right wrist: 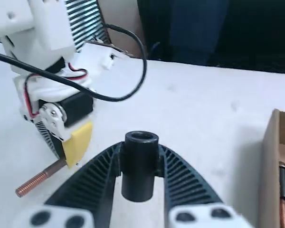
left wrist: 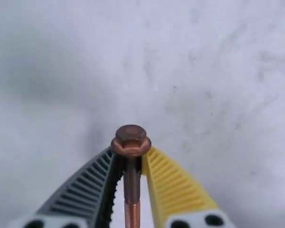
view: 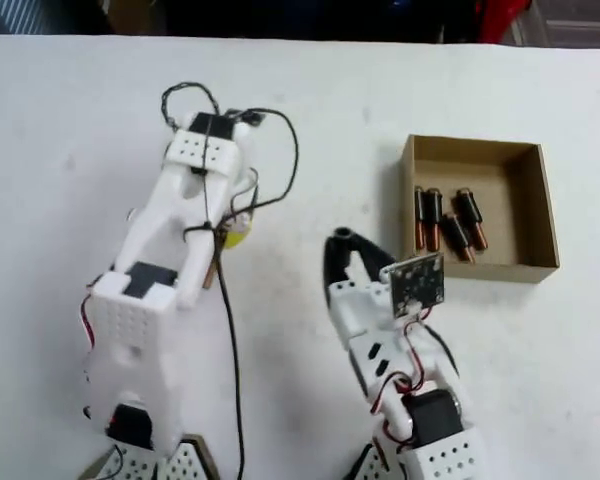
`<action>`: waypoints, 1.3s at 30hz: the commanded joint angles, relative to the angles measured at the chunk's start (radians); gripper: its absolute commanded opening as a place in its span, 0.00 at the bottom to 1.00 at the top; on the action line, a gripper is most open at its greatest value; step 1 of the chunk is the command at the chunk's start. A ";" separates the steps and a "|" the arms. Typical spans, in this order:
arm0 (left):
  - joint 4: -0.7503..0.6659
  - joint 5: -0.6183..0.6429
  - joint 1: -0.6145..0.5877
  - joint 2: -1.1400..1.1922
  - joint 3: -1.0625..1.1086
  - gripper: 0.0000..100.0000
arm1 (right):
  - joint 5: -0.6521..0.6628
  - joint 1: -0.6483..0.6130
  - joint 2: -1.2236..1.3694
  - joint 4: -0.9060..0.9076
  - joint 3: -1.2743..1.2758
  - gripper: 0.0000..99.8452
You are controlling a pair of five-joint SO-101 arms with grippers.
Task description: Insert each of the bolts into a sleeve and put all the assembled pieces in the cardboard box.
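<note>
White table [view: 80,100] | left hand [left wrist: 131,159] clamps bolt [left wrist: 131,141] lengthwise, head outward | right hand [right wrist: 139,154] clamps sleeve [right wrist: 139,173] lengthwise, bore outward

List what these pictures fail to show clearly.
- Left wrist view: the bolt in the left claw runs off the edge.
- High view: the left arm covers most of that bolt.
- Right wrist view: the cardboard box is cut by the edge; its wall hides most contents.
- High view: assembled pieces too small to judge seating.
</note>
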 commanded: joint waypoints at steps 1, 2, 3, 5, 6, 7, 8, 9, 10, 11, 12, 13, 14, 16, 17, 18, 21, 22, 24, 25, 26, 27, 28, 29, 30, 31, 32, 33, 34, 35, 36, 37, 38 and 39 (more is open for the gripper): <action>-0.020 -0.072 -0.013 -0.139 0.064 0.02 | -0.002 -0.067 -0.015 -0.074 -0.043 0.02; -0.026 -0.087 -0.015 -0.153 0.084 0.02 | -0.002 -0.085 -0.015 -0.090 -0.043 0.02; -0.037 -0.095 -0.021 -0.166 0.107 0.02 | -0.002 -0.099 -0.015 -0.104 -0.041 0.02; -0.069 -0.100 -0.033 -0.194 0.158 0.02 | -0.002 -0.128 -0.013 -0.137 -0.037 0.02; -0.086 -0.100 -0.044 -0.208 0.183 0.02 | -0.002 -0.142 -0.013 -0.154 -0.035 0.02; -0.101 -0.100 -0.056 -0.220 0.204 0.02 | -0.002 -0.153 -0.013 -0.173 -0.031 0.02; -0.115 -0.100 -0.067 -0.231 0.222 0.02 | -0.002 -0.163 -0.013 -0.196 -0.026 0.02; -0.126 -0.100 -0.077 -0.243 0.238 0.02 | -0.002 -0.173 -0.013 -0.216 -0.015 0.02; -0.135 -0.100 -0.085 -0.252 0.252 0.02 | -0.002 -0.179 -0.013 -0.234 0.000 0.02; -0.143 -0.100 -0.090 -0.260 0.262 0.02 | -0.002 -0.185 -0.013 -0.255 0.021 0.02; -0.147 -0.100 -0.090 -0.265 0.270 0.02 | -0.002 -0.186 -0.013 -0.278 0.046 0.02; -0.147 -0.100 -0.090 -0.266 0.272 0.02 | -0.002 -0.186 -0.015 -0.305 0.069 0.02; -0.146 -0.101 -0.090 -0.268 0.272 0.02 | -0.002 -0.185 -0.015 -0.329 0.091 0.02; -0.146 -0.101 -0.090 -0.268 0.270 0.02 | -0.002 -0.182 -0.013 -0.334 0.100 0.02; -0.146 -0.101 -0.090 -0.265 0.267 0.02 | -0.005 -0.182 -0.015 -0.329 0.100 0.02; -0.146 -0.101 -0.090 -0.265 0.267 0.02 | -0.006 -0.182 -0.013 -0.323 0.100 0.02; -0.166 -0.101 -0.091 -0.265 0.269 0.02 | -0.009 -0.182 -0.013 -0.303 0.100 0.02; -0.175 -0.101 -0.096 -0.265 0.269 0.02 | -0.009 -0.183 -0.013 -0.302 0.100 0.02; -0.193 -0.101 -0.117 -0.271 0.267 0.02 | -0.009 -0.183 -0.013 -0.289 0.100 0.02; -0.196 -0.101 -0.128 -0.272 0.265 0.02 | -0.009 -0.183 -0.013 -0.280 0.100 0.02; -0.193 -0.104 -0.142 -0.278 0.256 0.02 | -0.009 -0.185 -0.013 -0.269 0.100 0.02; -0.187 -0.124 -0.148 -0.288 0.252 0.02 | -0.009 -0.186 -0.013 -0.262 0.100 0.02; -0.172 -0.161 -0.150 -0.300 0.244 0.02 | -0.009 -0.185 -0.013 -0.262 0.100 0.02; -0.155 -0.193 -0.150 -0.320 0.239 0.02 | -0.008 -0.183 -0.013 -0.262 0.100 0.02; -0.143 -0.210 -0.148 -0.344 0.239 0.02 | -0.006 -0.183 -0.013 -0.262 0.100 0.02; -0.138 -0.212 -0.147 -0.377 0.244 0.02 | -0.006 -0.183 -0.013 -0.262 0.100 0.02; -0.138 -0.212 -0.147 -0.410 0.247 0.02 | -0.006 -0.183 -0.013 -0.262 0.100 0.02; -0.132 -0.212 -0.147 -0.446 0.247 0.02 | -0.006 -0.183 -0.013 -0.262 0.100 0.02; -0.130 -0.212 -0.147 -0.481 0.247 0.02 | -0.006 -0.183 -0.013 -0.262 0.100 0.02; -0.130 -0.212 -0.147 -0.519 0.249 0.02 | -0.006 -0.183 -0.013 -0.262 0.100 0.02; -0.130 -0.212 -0.145 -0.558 0.249 0.02 | -0.006 -0.183 -0.013 -0.262 0.100 0.02; -0.130 -0.213 -0.142 -0.593 0.249 0.02 | -0.006 -0.183 -0.013 -0.262 0.100 0.02; -0.129 -0.219 -0.130 -0.627 0.249 0.02 | -0.006 -0.183 -0.013 -0.262 0.100 0.02; -0.129 -0.219 -0.117 -0.656 0.249 0.02 | -0.006 -0.183 -0.013 -0.262 0.100 0.02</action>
